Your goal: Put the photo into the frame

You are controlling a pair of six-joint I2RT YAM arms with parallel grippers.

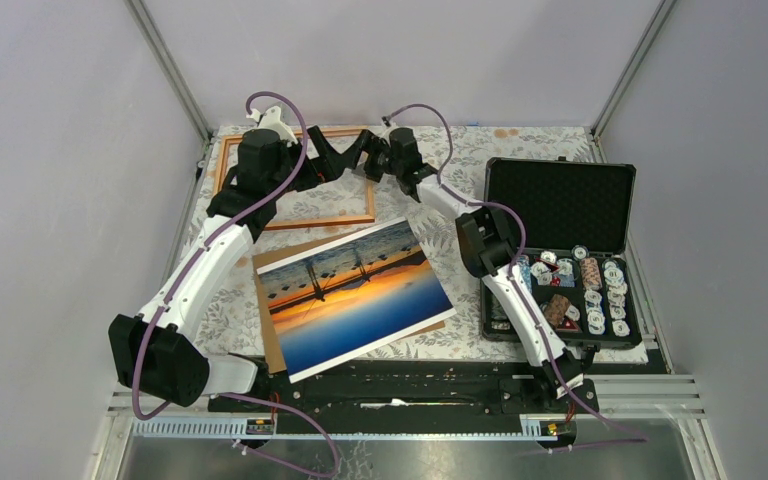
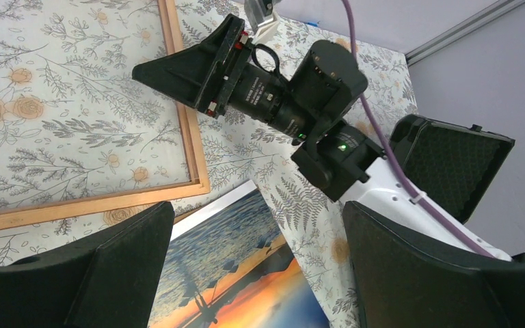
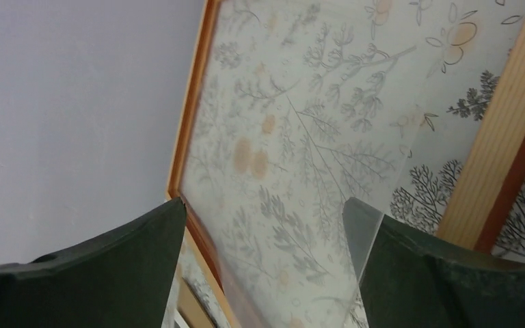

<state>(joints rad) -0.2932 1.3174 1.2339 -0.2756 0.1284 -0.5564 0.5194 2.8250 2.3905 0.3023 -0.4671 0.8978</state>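
On your left gripper (image 2: 256, 212) the black fingers (image 2: 109, 273) stand spread wide; the bridge-at-sunset photo print (image 2: 232, 273) lies between them, cut off by the edge. Your right gripper (image 3: 263, 205) is spread too, over the thin orange-brown wooden frame (image 3: 506, 137), part of it hazed by a clear pane (image 3: 280, 150).

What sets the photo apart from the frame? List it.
The photo is a solid print, orange sky over blue water; the frame is an open wooden outline with the floral cloth showing through.
The photo lies askew at the near middle; the frame sits far left, roughly square to the cloth.
The photo rests on a brown board; the frame on the cloth.
Shared: both rectangular, lying flat.
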